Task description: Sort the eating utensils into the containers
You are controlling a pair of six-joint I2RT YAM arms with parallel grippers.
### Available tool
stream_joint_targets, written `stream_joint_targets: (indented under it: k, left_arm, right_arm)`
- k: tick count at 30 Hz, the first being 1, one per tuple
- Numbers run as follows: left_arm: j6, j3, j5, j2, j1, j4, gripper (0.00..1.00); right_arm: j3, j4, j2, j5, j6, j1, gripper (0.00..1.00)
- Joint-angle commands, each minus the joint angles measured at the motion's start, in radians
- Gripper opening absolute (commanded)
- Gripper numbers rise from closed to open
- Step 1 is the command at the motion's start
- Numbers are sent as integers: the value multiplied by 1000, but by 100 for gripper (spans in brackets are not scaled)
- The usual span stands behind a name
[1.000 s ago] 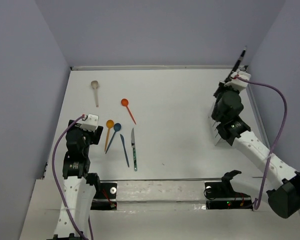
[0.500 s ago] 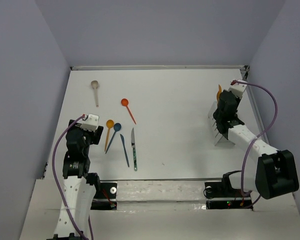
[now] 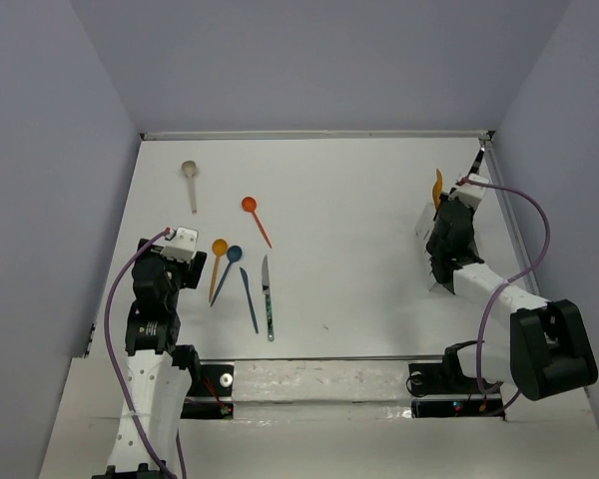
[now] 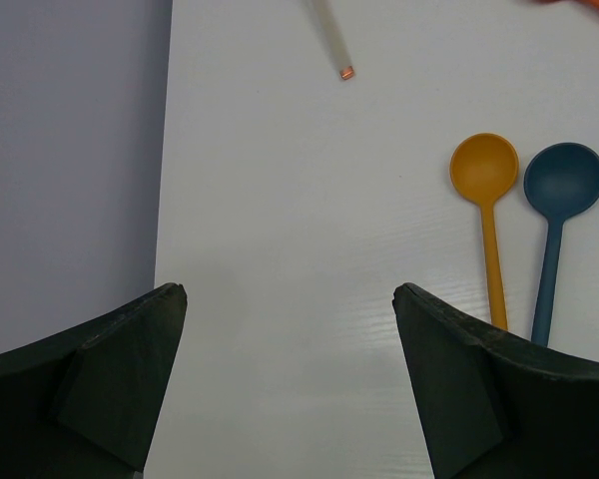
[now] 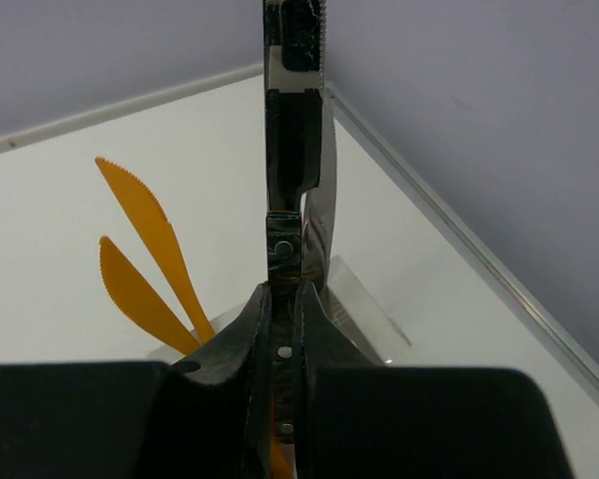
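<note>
Gripping a knife (image 5: 296, 140), right tool (image 5: 283, 295) overhangs caddy (image 5: 365, 307) holding 2 orange knives (image 5: 152, 238).

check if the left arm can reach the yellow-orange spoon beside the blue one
Probably yes: the left tool is open and the yellow-orange spoon lies flat just to the right of it, nothing in between.

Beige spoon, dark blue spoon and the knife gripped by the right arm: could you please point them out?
Beige spoon (image 3: 192, 192): top external view, mid-handle.
Dark blue spoon (image 4: 551, 259): left wrist view, mid-handle.
Gripped knife (image 5: 298, 150): right wrist view, on its blade.
</note>
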Motion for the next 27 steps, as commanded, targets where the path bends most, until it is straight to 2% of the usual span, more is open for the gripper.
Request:
stream_joint_targets:
  k: [1,3,5,6,8,12,15,18,19,20,21,22,23,24,25,27]
  left_arm:
    - [7,7,4,-3,7,32,99]
    - [7,5,4,-4,7,33,99]
    - [7,5,4,-6,7,32,99]
    - [7,5,4,-7,5,32,99]
    - [8,7,5,-10,7,30,99]
    - [10,7,8,-7,7,29,99]
    - [11,7,10,-4,7,29,99]
    - [14,10,10,5,5,29,99]
    - [14,10,10,12,5,29,99]
    - [17,11,14,19,7,27,99]
    - [23,13,49,29,5,27,99]
    - [28,13,50,29,5,24,99]
    - [36,17,72,45,5,20,99]
    - [87,20,98,55,5,-17,99]
    - [126,27,164,71,5,-46,99]
    - [169,57,165,136,4,-86,99]
  right_arm:
    - [-38,162,33,-83,29,-3,0]
    - [-44,150,22,-98,40,-3,12]
    - [-43,127,1,-97,54,-3,30]
    - [-41,115,-15,-98,55,-3,47]
    - [-38,70,-76,-102,58,-3,62]
    - [-2,-68,-223,-80,109,-3,68]
    - [77,-252,-347,-152,207,-3,67]
    - [190,-455,-392,-411,285,-3,58]
    - [275,-505,-377,-589,317,6,58]
    - [328,-557,-353,-683,336,6,57]
    - [454,-692,-267,-874,354,34,56]
    - [456,-768,-210,-876,354,60,55]
    - [597,-842,-144,-1013,344,100,55]
    - [683,-1039,13,-1051,325,203,56]
    - [774,-1153,98,-1031,284,253,56]
    - [923,-1328,244,-940,261,346,56]
